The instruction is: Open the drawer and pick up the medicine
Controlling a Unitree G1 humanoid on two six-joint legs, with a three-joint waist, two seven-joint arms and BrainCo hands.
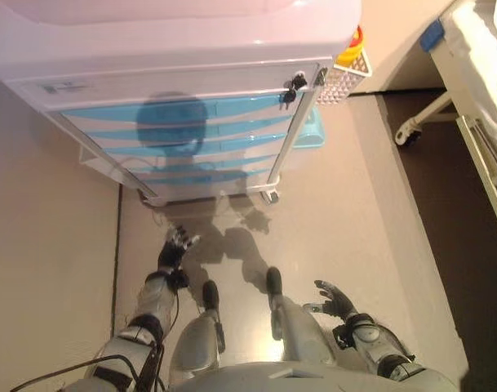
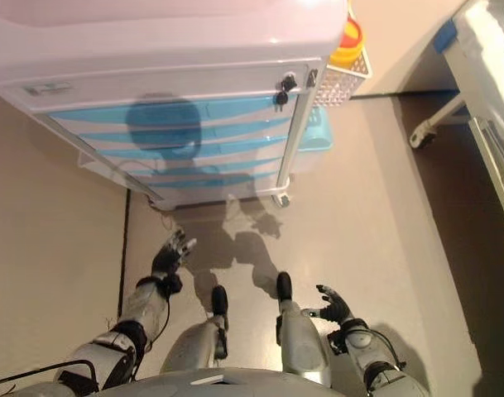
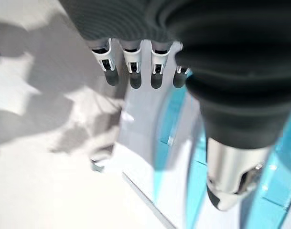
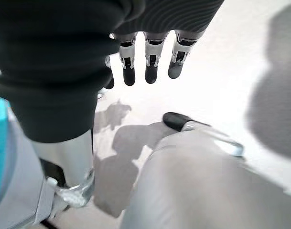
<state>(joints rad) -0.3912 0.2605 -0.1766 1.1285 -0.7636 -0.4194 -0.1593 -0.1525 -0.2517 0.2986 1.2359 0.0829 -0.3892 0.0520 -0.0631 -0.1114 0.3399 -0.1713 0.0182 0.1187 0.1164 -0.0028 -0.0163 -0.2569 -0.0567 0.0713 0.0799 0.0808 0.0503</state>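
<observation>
A white medical cart (image 1: 175,49) stands ahead of me with several light-blue drawers (image 1: 183,131) stacked down its front, all pushed in. A lock with keys (image 1: 293,86) hangs at the top right of the drawer stack. No medicine shows in any view. My left hand (image 1: 176,245) is raised low in front of the cart's bottom edge, fingers straight, holding nothing; past its fingers (image 3: 131,62) the left wrist view shows the blue drawer fronts (image 3: 274,191). My right hand (image 1: 334,298) hangs lower right, relaxed, and holds nothing.
A white mesh basket (image 1: 343,77) with a yellow and red container (image 1: 352,49) hangs on the cart's right side. A cart caster (image 1: 269,196) sits at the cart's base. A bed frame (image 1: 477,122) with a wheel (image 1: 405,135) runs along the right. Beige floor lies between.
</observation>
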